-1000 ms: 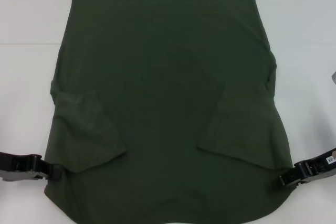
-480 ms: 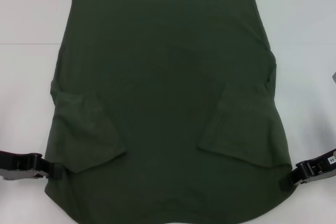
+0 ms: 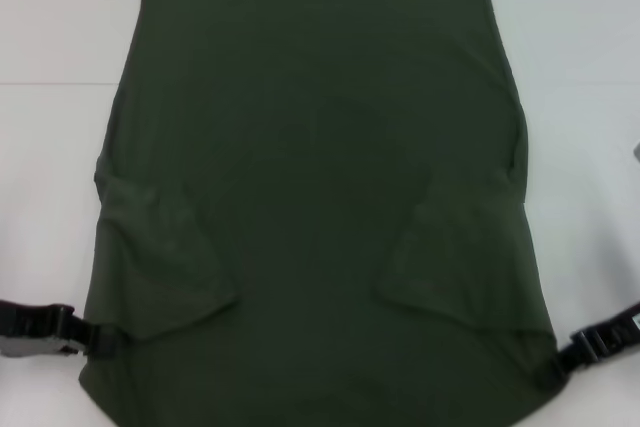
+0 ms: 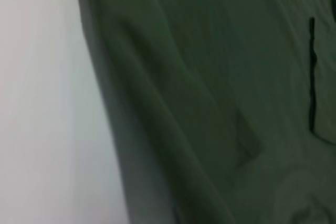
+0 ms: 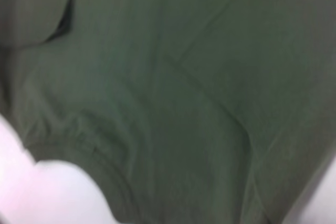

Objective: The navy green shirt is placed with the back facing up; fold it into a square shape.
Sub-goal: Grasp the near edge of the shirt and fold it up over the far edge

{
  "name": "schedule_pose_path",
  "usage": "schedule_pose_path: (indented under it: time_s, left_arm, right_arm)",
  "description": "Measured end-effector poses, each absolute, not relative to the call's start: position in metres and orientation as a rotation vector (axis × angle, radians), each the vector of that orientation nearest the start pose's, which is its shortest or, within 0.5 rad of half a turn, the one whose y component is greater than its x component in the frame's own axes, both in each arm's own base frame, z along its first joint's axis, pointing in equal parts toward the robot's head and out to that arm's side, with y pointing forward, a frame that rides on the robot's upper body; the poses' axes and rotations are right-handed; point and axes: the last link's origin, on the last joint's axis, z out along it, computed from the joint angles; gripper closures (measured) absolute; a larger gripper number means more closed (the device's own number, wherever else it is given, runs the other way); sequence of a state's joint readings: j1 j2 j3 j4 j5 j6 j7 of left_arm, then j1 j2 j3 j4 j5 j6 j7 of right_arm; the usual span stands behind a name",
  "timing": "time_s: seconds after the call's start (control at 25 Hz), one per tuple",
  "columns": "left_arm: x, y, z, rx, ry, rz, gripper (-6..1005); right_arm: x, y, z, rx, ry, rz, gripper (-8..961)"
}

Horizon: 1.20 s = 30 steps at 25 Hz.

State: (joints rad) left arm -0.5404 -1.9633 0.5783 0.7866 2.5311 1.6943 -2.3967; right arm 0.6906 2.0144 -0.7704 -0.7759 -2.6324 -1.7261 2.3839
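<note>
Large dark olive-green short-sleeved cotton T-shirt [image 3: 310,197] spread on the white tabletop [image 3: 50,127], plain back up. Both sleeves folded inward over the body: left sleeve flap [image 3: 165,257] and right sleeve flap [image 3: 465,257] each lie as a slanted panel on the cloth, well apart from one another with bare back between them. Far hem straight, running across the far part of the table.

Left black gripper [image 3: 95,339] at the shirt's near left edge, its tip touching the cloth just beside the lower corner of the left sleeve flap. Fingers clenched on the edge of the shirt there, as far as the head view shows; the tips vanish into the dark fabric.

Right black gripper [image 3: 562,359] at the near right edge, tip meeting the cloth just below the right sleeve flap's outer corner. Fingers likewise pinched onto the shirt edge.

Near shoulder and neckline edge between the two grippers curves and runs out of the head view at the bottom.

Left wrist view: green cloth [image 4: 210,98] fills most of the picture, tabletop [image 4: 42,103] beside it, one folded sleeve edge visible; own fingers not seen. Right wrist view: cloth [image 5: 184,93] with ribbed neckline, a folded crease; fingers not seen.
</note>
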Motion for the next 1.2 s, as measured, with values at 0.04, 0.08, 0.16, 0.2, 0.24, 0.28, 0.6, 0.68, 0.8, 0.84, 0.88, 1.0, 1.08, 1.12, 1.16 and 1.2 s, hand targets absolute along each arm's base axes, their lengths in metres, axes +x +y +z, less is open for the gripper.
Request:
schedule_pose_path:
  time_s: [0.04,0.08,0.16,0.2,0.24,0.28,0.6,0.68,0.8,0.84,0.88,1.0,1.08,1.12,1.16,1.2]
  left_arm:
    - [-0.326,0.306,0.06,-2.272,-1.981,-0.101,983]
    - [-0.326,0.303,0.062,-2.291,-2.0,-0.094,983]
    - [-0.326,0.296,0.063,-2.318,-2.033,-0.086,983]
    - [-0.325,0.293,0.064,-2.333,-2.05,-0.083,982]
    - [-0.325,0.289,0.064,-2.349,-2.067,-0.08,982]
    - [-0.324,0.285,0.065,-2.37,-2.09,-0.073,981]
    - [-0.316,0.257,0.064,-2.52,-2.225,-0.033,978]
    - [-0.315,0.26,0.064,-2.512,-2.209,-0.06,978]
    - [-0.314,0.271,0.068,-2.482,-2.165,-0.161,976]
    - [-0.314,0.275,0.071,-2.468,-2.146,-0.213,976]
    - [-0.313,0.278,0.073,-2.457,-2.131,-0.245,976]
    - [-0.312,0.29,0.08,-2.404,-2.077,-0.393,974]
    - [-0.309,0.299,0.086,-2.36,-2.034,-0.533,974]
    - [-0.307,0.304,0.089,-2.336,-2.009,-0.609,973]
    - [-0.306,0.307,0.092,-2.318,-1.986,-0.664,973]
    - [-0.305,0.312,0.095,-2.292,-1.956,-0.731,972]
  right_arm:
    - [0.275,0.326,0.021,-2.582,1.76,-0.288,888]
    - [0.275,0.321,0.021,-2.617,1.764,-0.304,888]
    - [0.274,0.311,0.023,-2.686,1.772,-0.33,888]
    - [0.273,0.305,0.023,-2.729,1.772,-0.341,888]
    - [0.273,0.299,0.023,-2.771,1.776,-0.349,888]
    - [0.273,0.294,0.022,-2.806,1.779,-0.352,888]
    - [0.28,0.27,0.012,-2.889,1.811,-0.422,888]
    - [0.279,0.271,0.012,-2.897,1.806,-0.387,888]
    - [0.275,0.276,0.015,-2.897,1.802,-0.28,888]
    - [0.274,0.278,0.017,-2.894,1.803,-0.232,888]
    - [0.273,0.281,0.02,-2.886,1.803,-0.168,888]
    - [0.269,0.29,0.032,-2.849,1.795,0.064,887]
    - [0.269,0.298,0.041,-2.798,1.78,0.219,887]
    - [0.27,0.302,0.047,-2.759,1.767,0.303,887]
    - [0.271,0.306,0.052,-2.721,1.751,0.377,887]
    - [0.273,0.31,0.058,-2.679,1.729,0.453,887]
